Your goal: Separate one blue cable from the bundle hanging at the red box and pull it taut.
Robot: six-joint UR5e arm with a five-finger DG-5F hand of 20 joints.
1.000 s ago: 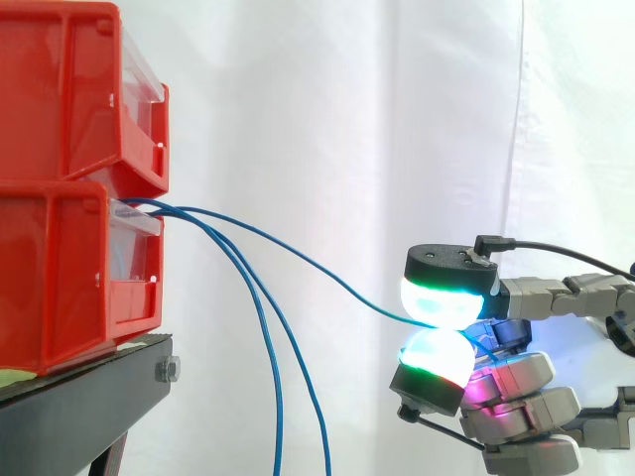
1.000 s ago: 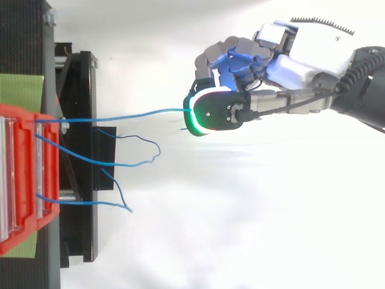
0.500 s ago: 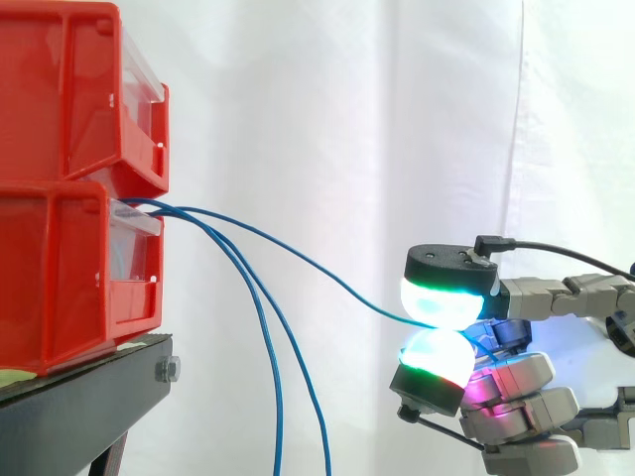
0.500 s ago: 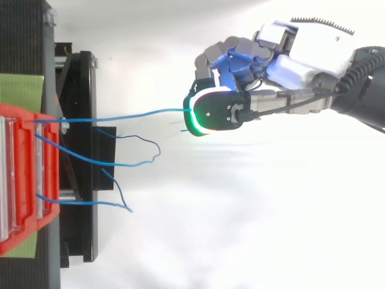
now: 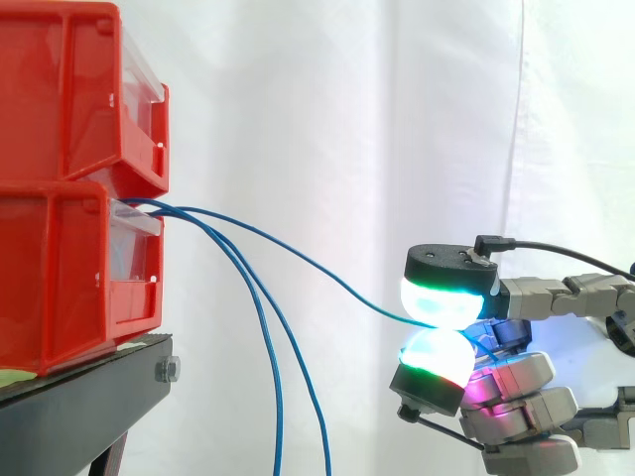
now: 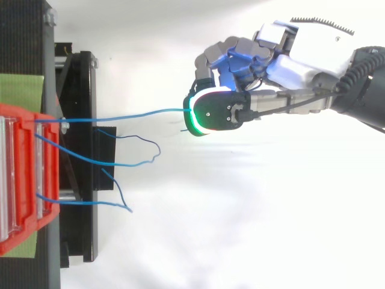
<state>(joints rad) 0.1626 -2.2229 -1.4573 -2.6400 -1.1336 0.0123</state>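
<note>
Pinching one blue cable between two green-lit fingertips of the hand, upper pad stacked right over the lower one, pressed together on the wire. Other fingers curled in underneath, glowing magenta and blue. Running away from the pinch, up and across to the front of the lower red box, well apart from the hand, with a second red box stacked on top of that. Looks gently bowed from the side and nearly straight from above with a small wiggle, so not quite string-tight tbh. Coming out of that same box front, two more blue cables, hanging down loose between the box and the hand, well short of the fingers. Seen from above, fanned out to one side of the held one, ends curling free. Under the boxes, on the side toward the hand, a black stand. Behind everything, just a plain white curtain.
</note>
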